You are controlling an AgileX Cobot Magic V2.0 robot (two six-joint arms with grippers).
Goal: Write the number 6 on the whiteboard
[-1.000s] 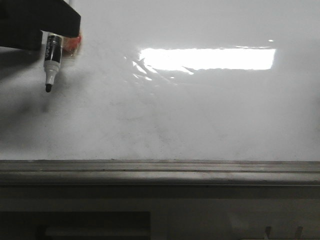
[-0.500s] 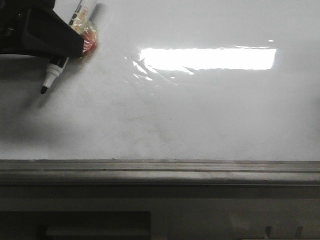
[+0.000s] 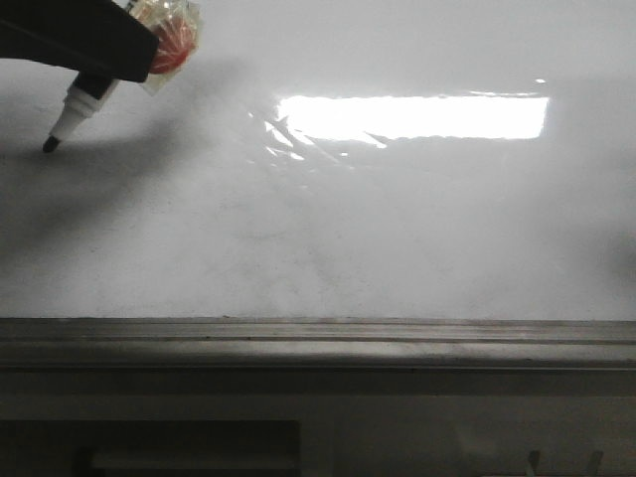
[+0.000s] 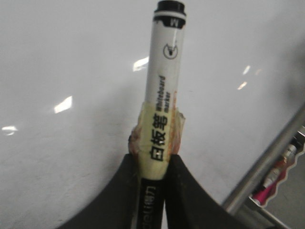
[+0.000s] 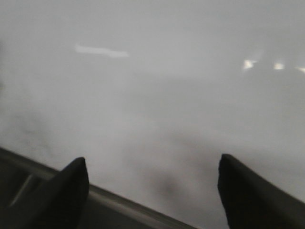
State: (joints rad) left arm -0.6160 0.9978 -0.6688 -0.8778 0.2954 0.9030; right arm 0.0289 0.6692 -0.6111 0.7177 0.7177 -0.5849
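Observation:
The whiteboard (image 3: pixel 397 229) is a glossy white panel that fills the front view, with faint grey smudges only; no number 6 shows on it. At the top left, my left gripper (image 3: pixel 134 55) is shut on a white marker (image 3: pixel 81 97) wrapped in yellowish tape (image 3: pixel 169 38). The marker slants down to the left, its dark tip (image 3: pixel 48 146) close to the board. In the left wrist view the black fingers (image 4: pixel 183 186) clamp the marker (image 4: pixel 164 90) at the taped part. My right gripper (image 5: pixel 152 167) hangs open over the board's edge, with nothing between its fingers.
A grey metal ledge (image 3: pixel 318 333) runs along the board's near edge and also appears as a ledge (image 4: pixel 267 167) in the left wrist view. A red and pink object (image 4: pixel 276 174) lies beyond it. A bright light reflection (image 3: pixel 412 116) sits upper middle.
My left gripper has moved up and to the left with the marker. The marker has tilted from nearly upright to a slant, and its tip now sits farther left and higher.

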